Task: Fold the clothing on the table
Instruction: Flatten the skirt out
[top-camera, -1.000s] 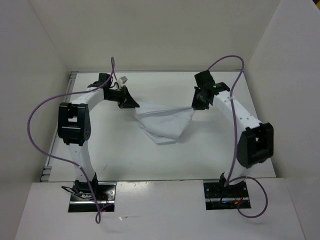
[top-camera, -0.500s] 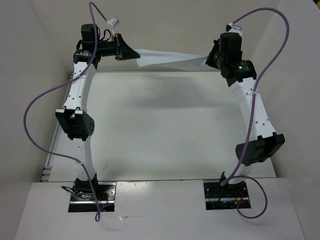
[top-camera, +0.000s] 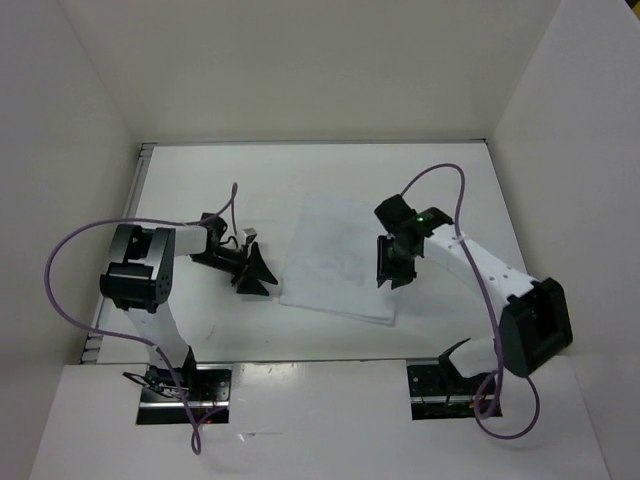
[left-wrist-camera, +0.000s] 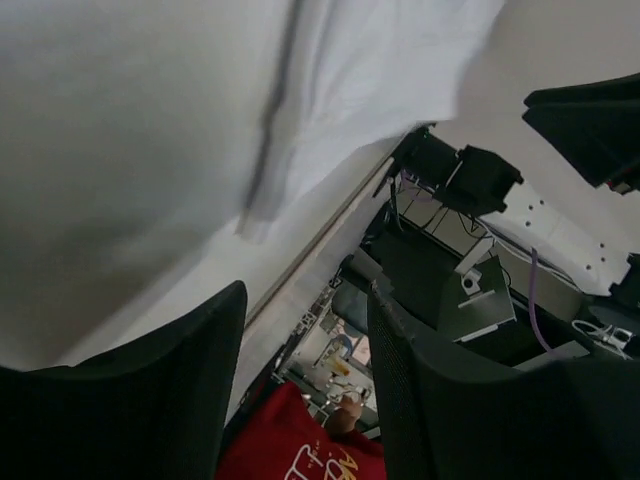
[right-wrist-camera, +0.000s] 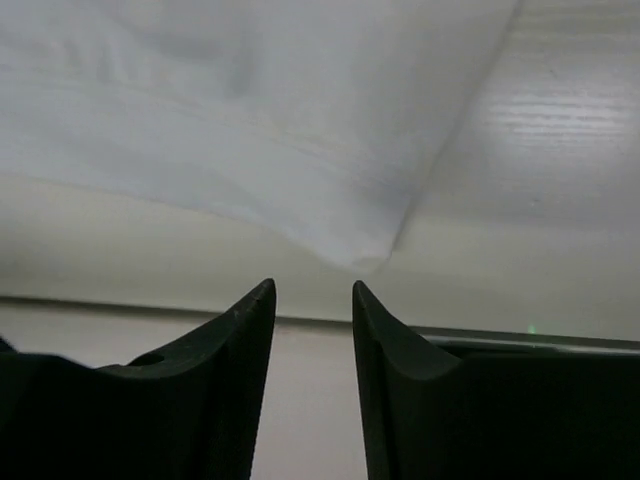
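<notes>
**On the table, the cloth lay flat and both claws had let go**

On the white table, the clothing lay spread out near the middle. It looked like one flat sheet with a few soft wrinkles, and it sat a bit crooked. It was not folded yet.

This was a big change. A moment before, the two claws held the cloth up high by the far wall and pulled it tight between them. Now it was down on the table and nothing held it. I think the shake-out was done and the real folding could start.

The left claw sat low, just beside the left edge of the cloth. Its two fingers stood wide apart with nothing between them.

The right claw hung at the right edge of the cloth. From above, I could not tell if it touched. Its fingers were only a little apart, and the gap was empty. Past them was a near corner of the cloth.

I could not read any words. The left wrist view showed a red thing beyond the table with pale marks on it, but they were too blurry. A tiny green light glowed on the right arm.
</notes>
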